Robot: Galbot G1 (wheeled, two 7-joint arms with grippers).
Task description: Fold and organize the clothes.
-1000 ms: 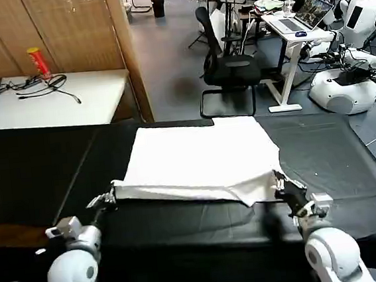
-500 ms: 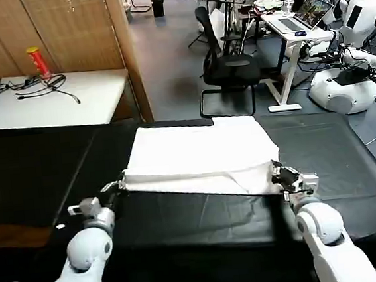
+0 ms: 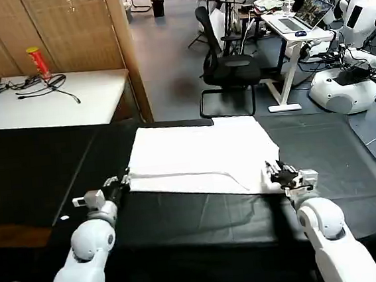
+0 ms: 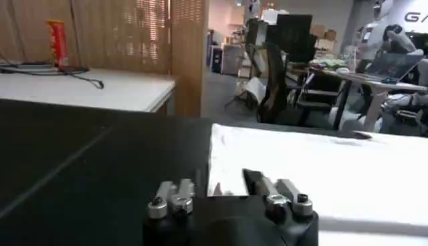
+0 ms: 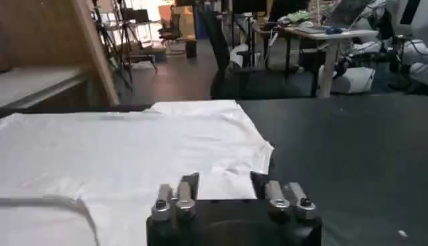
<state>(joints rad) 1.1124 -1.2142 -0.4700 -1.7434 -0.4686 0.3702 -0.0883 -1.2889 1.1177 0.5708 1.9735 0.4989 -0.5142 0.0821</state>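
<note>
Head view has the white T-shirt (image 3: 200, 158) lying flat on the black table (image 3: 336, 160), near edge doubled over into a band, so the first fold looks laid down. Left gripper (image 3: 119, 182) sits at the shirt's near-left corner and right gripper (image 3: 279, 172) at its near-right corner, one per end, which makes sense for carrying a hem over evenly. Both wrist views show the jaws spread with a clear gap and no cloth pinched between them; the shirt just lies under and ahead of the fingers. My guess: they've let go and the next fold needs a new grab.
</note>
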